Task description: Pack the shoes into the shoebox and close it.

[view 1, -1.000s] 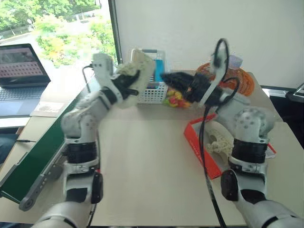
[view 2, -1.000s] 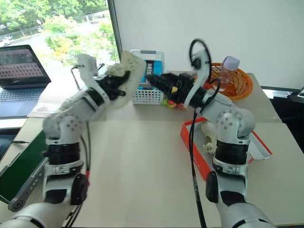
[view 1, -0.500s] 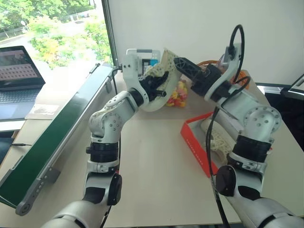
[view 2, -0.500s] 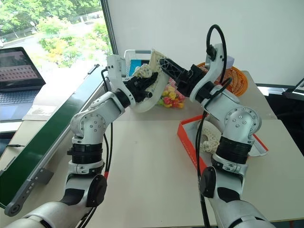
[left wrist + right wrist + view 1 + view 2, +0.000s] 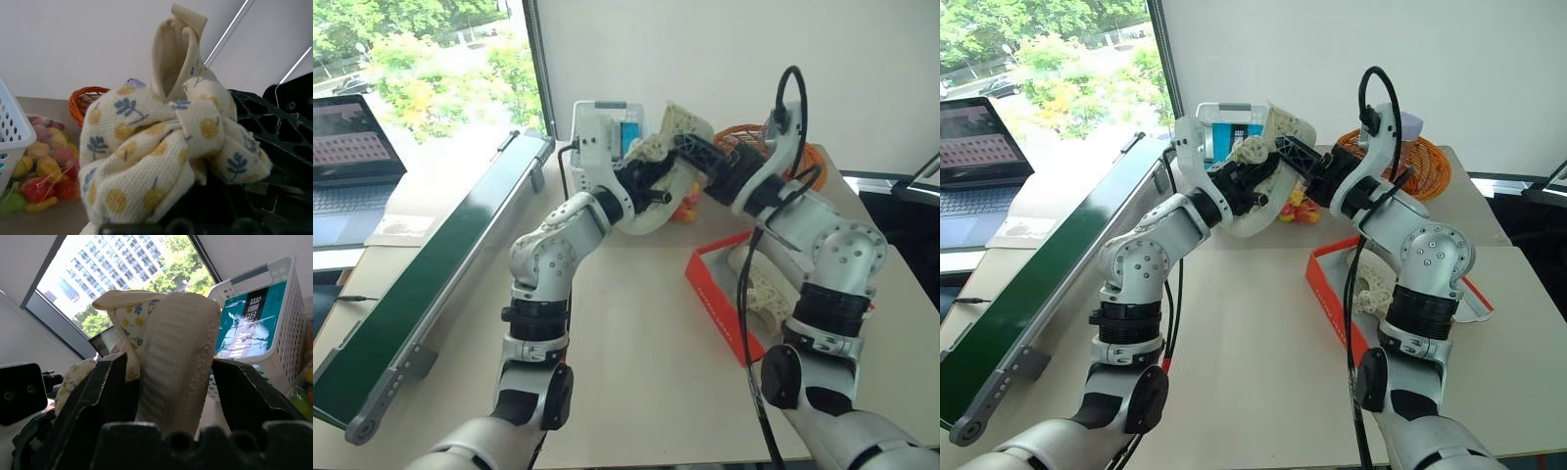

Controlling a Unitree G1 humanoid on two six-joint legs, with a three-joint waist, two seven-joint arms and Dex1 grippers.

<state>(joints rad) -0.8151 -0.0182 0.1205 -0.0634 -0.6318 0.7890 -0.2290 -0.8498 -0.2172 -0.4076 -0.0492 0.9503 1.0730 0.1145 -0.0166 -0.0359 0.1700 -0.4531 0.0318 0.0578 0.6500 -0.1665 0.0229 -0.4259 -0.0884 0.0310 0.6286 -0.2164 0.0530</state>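
One cream shoe (image 5: 1278, 132), with a flower-printed lining, is held up in the air above the far middle of the table, my left gripper (image 5: 1253, 181) shut on its fabric collar (image 5: 161, 142). My right gripper (image 5: 1288, 152) meets it from the right. Its two fingers (image 5: 93, 401) stand on either side of the ribbed sole (image 5: 178, 357), still open. The other shoe (image 5: 764, 284) lies inside the red shoebox (image 5: 715, 299), which sits open on the table at the right under my right arm.
A white mesh basket (image 5: 1229, 132) stands at the back behind the raised shoe, with a bag of coloured toy fruit and vegetables beside it. An orange wicker basket (image 5: 1420, 162) sits at the back right. A green conveyor (image 5: 440, 264) and a laptop (image 5: 347, 137) lie at the left.
My left gripper has carried the shoe to the right, towards the right gripper. The right gripper has moved in around the shoe's sole and its fingers have narrowed.
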